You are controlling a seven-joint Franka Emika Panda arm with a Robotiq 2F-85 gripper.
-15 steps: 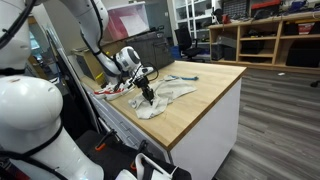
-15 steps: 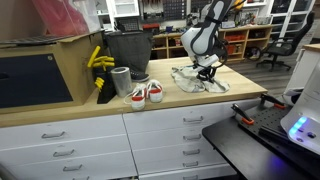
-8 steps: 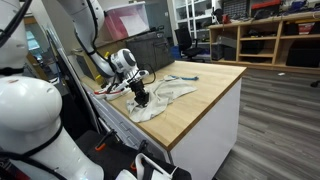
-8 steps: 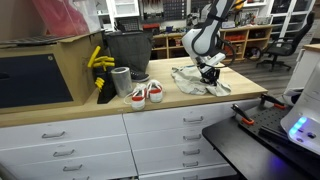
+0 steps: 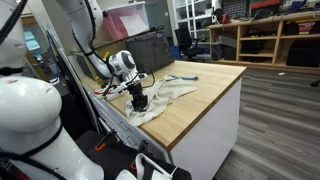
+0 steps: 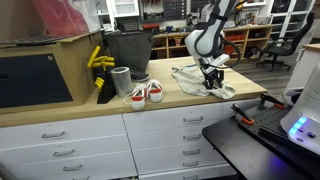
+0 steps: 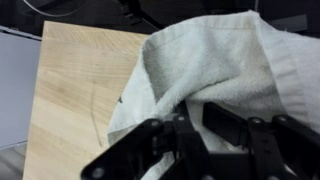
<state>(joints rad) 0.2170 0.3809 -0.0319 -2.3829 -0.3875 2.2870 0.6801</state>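
Dragging towel (image 5: 168, 95) nearer counter (image 5: 205, 88) edge

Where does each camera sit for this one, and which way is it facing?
Exterior view: beside the robot's base, looking along the counter toward shelves; shows the arm and jaws at the towel.
Exterior view: in front of the drawers, looking across the counter; shows the arm above the towel.
Wrist view: looking down at the towel; jaws along the bottom.
All three share the towel.

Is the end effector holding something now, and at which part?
A fold near one end of the towel lies in the jaws of the end effector; the jaws are opening to let it go.
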